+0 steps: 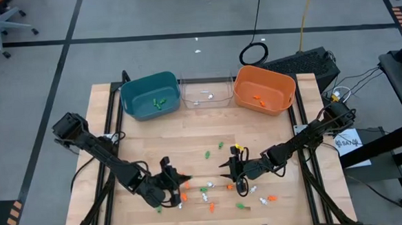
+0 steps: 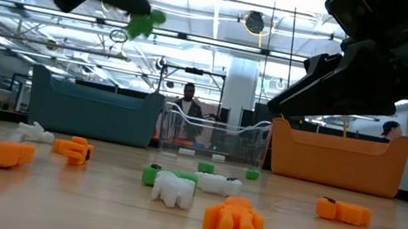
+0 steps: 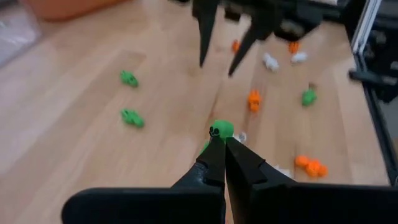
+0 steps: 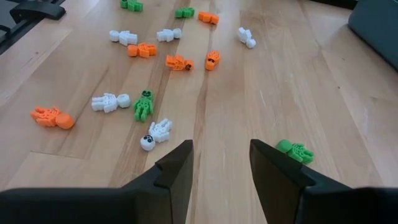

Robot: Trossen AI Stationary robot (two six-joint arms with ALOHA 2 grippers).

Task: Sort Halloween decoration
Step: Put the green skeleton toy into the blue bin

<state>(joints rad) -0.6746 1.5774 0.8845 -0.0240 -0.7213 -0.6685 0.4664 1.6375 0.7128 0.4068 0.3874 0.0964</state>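
Several tiny orange, green and white Halloween decoration trinkets (image 4: pixel 143 104) lie loose on the wooden table (image 1: pixel 147 139), mostly near its front middle (image 1: pixel 208 191). My left gripper (image 3: pixel 219 140) is shut on one green trinket (image 3: pixel 221 129), which the low view shows high above the table (image 2: pixel 144 24). In the high view this gripper (image 1: pixel 184 177) faces my right gripper (image 1: pixel 226 170). My right gripper (image 4: pixel 221 152) stands open a little above the table with nothing between its fingers. Another green trinket (image 4: pixel 295 150) lies just outside one of its fingers. My left gripper pinches the green trinket between its two fingers, only at their free ends. Its round head end (image 3: pixel 221 128) sticks out beyond the fingertips (image 3: pixel 214 152). The fingers come from the table's left, slanting down. The trinket is lifted clear of the table.
At the far edge stand a teal bin (image 1: pixel 150 96) with green pieces, a clear bin (image 1: pixel 205 91) with white pieces and an orange bin (image 1: pixel 263 88) with orange pieces. Bare wood lies between the bins and the scattered trinkets. A person (image 2: pixel 187 99) shows beyond the table.
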